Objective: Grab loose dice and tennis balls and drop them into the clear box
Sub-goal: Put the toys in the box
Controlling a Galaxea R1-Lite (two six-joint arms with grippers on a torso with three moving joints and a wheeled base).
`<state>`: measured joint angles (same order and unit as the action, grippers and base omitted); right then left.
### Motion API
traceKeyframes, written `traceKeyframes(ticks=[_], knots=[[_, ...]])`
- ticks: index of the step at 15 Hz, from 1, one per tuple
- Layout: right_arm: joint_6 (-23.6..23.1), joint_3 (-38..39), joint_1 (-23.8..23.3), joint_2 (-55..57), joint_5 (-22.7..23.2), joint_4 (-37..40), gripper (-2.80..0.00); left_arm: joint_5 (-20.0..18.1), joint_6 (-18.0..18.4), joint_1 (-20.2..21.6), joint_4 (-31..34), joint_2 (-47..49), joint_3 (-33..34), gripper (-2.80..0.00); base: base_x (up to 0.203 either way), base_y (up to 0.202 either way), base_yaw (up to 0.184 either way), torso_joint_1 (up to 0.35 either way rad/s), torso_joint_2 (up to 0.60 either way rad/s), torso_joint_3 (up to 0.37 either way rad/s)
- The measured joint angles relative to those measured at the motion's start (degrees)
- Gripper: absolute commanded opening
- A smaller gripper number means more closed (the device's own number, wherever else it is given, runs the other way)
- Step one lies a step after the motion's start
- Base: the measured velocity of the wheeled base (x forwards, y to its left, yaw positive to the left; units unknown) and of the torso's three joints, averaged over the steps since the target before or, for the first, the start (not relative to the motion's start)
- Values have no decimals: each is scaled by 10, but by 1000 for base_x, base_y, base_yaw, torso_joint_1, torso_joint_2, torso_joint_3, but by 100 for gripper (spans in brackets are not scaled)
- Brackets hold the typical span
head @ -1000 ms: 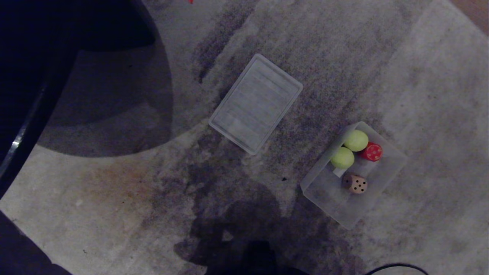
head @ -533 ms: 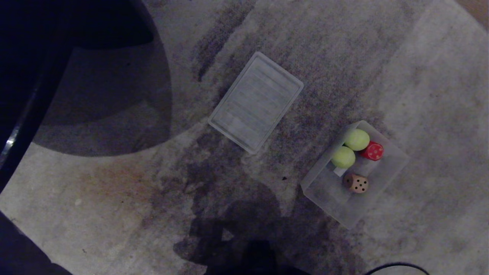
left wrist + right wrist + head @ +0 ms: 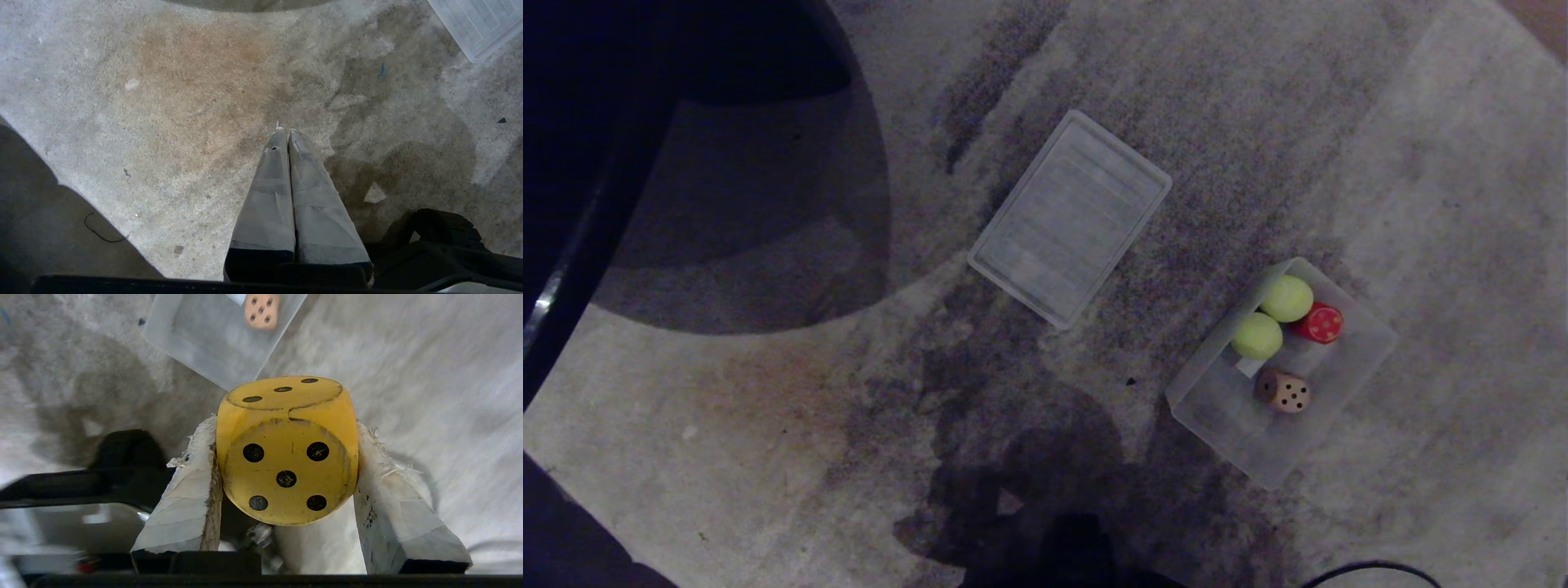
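Two padded fingers of the right gripper [image 3: 286,428] clench a yellow black-pipped die [image 3: 286,451] above grey carpet [image 3: 768,457]; the left gripper [image 3: 284,132] is pressed closed, empty. Farther off, the frosted clear box [image 3: 1368,347] holds two tennis balls [image 3: 1257,336], a red die [image 3: 1320,322] and a tan die [image 3: 1282,391].

head view: high above, facing straight down on the carpet [image 3: 768,457]
left wrist view: raised, behind closed fingers [image 3: 282,163], facing the carpet
right wrist view: close behind a yellow die [image 3: 286,453]
shared: clear box [image 3: 1364,351], tan die [image 3: 1282,391], lid [image 3: 1068,216]
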<state>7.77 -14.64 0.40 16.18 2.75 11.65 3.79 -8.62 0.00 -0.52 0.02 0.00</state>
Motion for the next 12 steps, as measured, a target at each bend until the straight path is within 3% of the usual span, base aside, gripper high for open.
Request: traceKeyframes(ticks=[4, 7, 12], knots=[[56, -55, 14, 219, 16, -60, -280, 0, 0, 0, 0, 0, 0, -280, 0, 0, 0, 0, 0, 0], [110, -85, 37, 385, 20, -151, -280, 0, 0, 0, 0, 0, 0, -280, 0, 0, 0, 0, 0, 0], [156, -114, 93, 623, 21, -333, -280, 0, 0, 0, 0, 0, 0, -280, 0, 0, 0, 0, 0, 0]])
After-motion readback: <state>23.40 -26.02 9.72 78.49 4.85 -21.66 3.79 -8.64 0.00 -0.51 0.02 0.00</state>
